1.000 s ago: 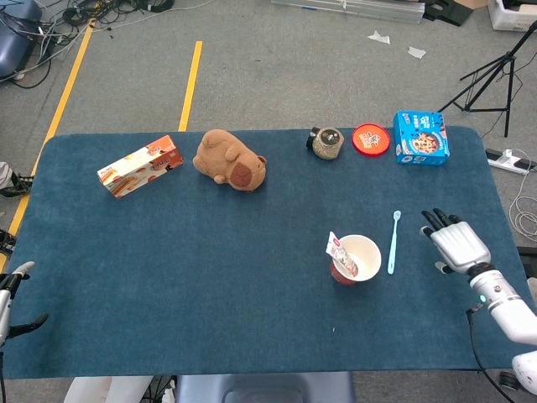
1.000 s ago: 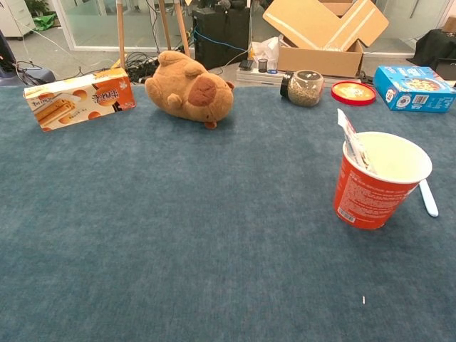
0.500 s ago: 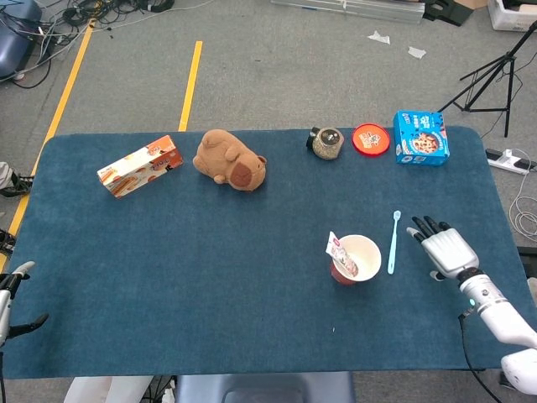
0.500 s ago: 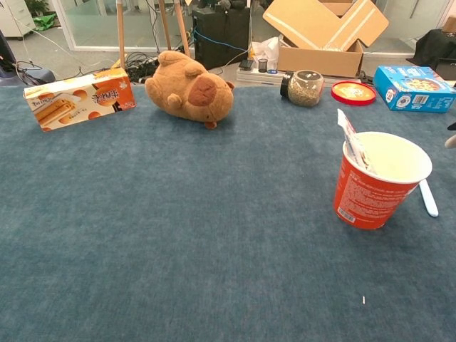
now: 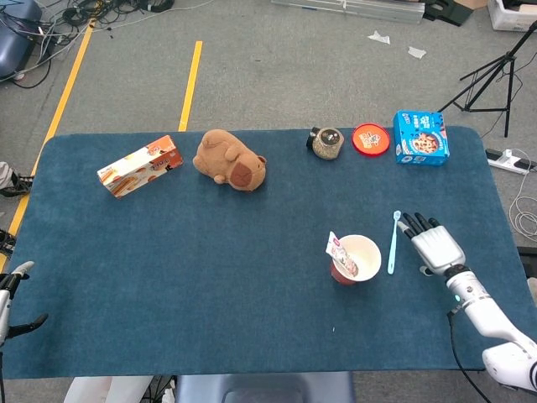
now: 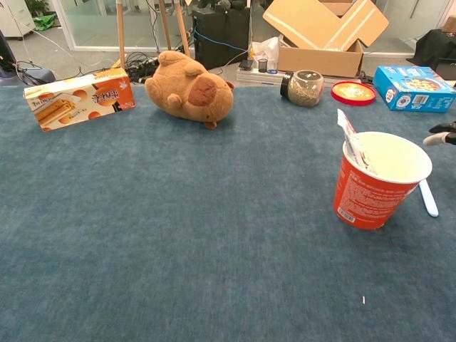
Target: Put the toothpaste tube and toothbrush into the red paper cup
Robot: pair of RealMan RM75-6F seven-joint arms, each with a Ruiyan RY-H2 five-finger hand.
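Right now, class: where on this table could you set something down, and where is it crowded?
Bare cloth lies between the snack box, the plush toy and the red paper cup, and along the near edge. Crowded: the strip by the cup, toothbrush and right hand, plus the far edge's jar, red lid and blue box.

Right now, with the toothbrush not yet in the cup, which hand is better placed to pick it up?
The right hand: it is open just beside the toothbrush, which lies next to the red paper cup. The left hand sits at the table's far left edge.
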